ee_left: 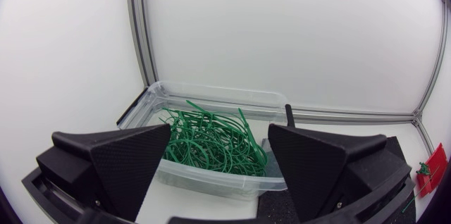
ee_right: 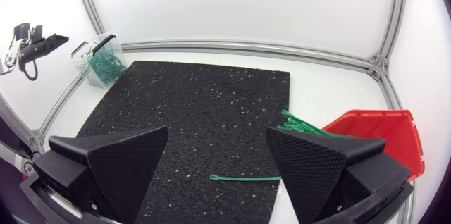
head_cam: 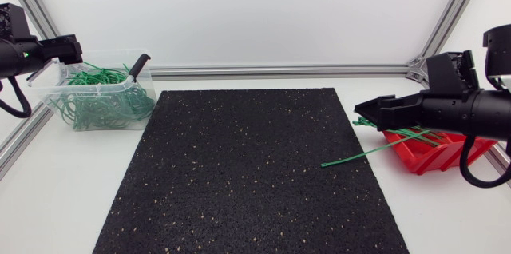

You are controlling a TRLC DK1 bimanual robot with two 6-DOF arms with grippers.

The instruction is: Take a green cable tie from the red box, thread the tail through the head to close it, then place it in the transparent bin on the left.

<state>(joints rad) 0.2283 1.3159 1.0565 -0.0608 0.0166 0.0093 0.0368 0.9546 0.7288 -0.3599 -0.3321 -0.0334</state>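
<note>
Just under the right claw (ee_right: 217,139), on the black mat (ee_right: 190,97): one green tie (ee_right: 246,177), lying flat. Runs finger to finger in the wrist view, so along the line of closing rather than across it. Passes out of sight behind one finger at the end nearer the red box (ee_right: 384,129). Sits below the gap, not in it, and touches neither finger. Head is the small knob at the free end, tail toward the red box.

Right claw released: fingers spread wide, nothing between them.

A little further, over the box's rim: a bunch of ties (ee_right: 299,122), spilling toward the mat.

From above, much the same. Slants from the mat's right edge back to the box, a shade nearer the table's front than the claw, free tip reaching out past the fingertips. Calls, in all likelihood, for a wrist turn first, so as to pinch across the strap, then a straight drop. Risks skidding something so flat along the mat instead of lifting it.

Farthest off, across the mat, above the clear bin (ee_left: 211,92) and its looped ties (ee_left: 211,143): left claw (ee_left: 220,131), likewise released and empty. Well apart from the loose one, so plainly the right arm's pick.
</note>
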